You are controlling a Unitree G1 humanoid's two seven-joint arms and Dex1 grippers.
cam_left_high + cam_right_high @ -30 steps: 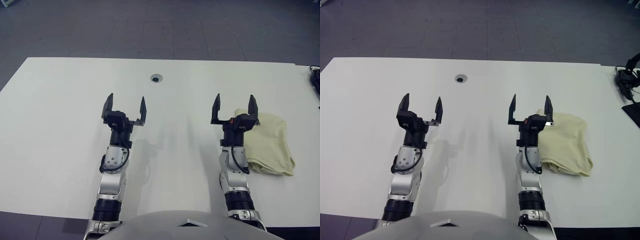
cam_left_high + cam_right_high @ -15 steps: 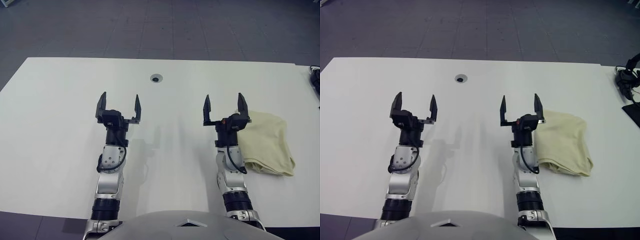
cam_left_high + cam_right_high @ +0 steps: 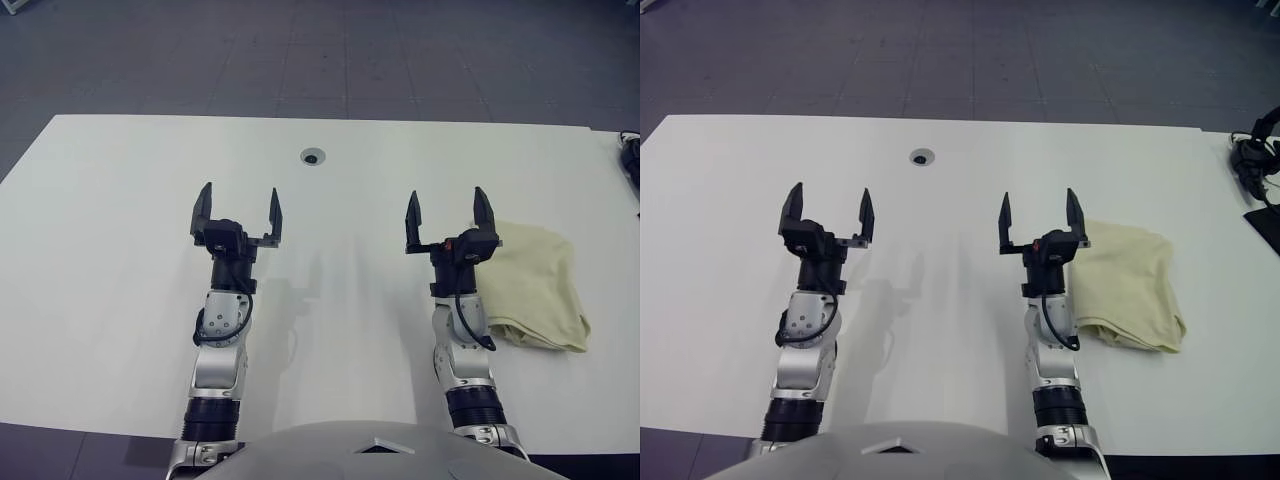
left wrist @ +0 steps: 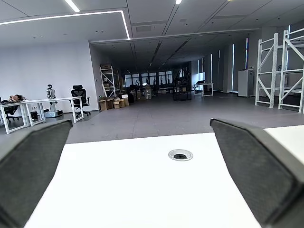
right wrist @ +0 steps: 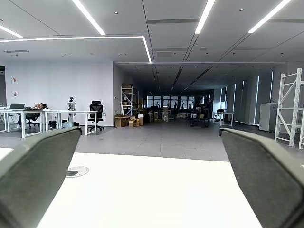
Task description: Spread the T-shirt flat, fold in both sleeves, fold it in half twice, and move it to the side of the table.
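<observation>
A pale yellow T-shirt (image 3: 538,285) lies folded into a compact bundle near the right side of the white table (image 3: 120,180). My right gripper (image 3: 448,210) is raised just left of the shirt, open, holding nothing. My left gripper (image 3: 237,210) hovers over the table's left-middle, also open with nothing between its fingers. Both wrist views look out level across the tabletop, with the dark fingers (image 4: 33,166) (image 5: 261,166) spread wide at the frame edges.
A round cable grommet (image 3: 313,156) sits in the table near the far edge, centre. Dark cables and gear (image 3: 1252,160) lie at the table's far right edge. Beyond the table is open grey floor.
Both arms drew back toward the left and slightly away from the shirt between one second and half a second ago; since then nothing has moved. The shirt stayed put.
</observation>
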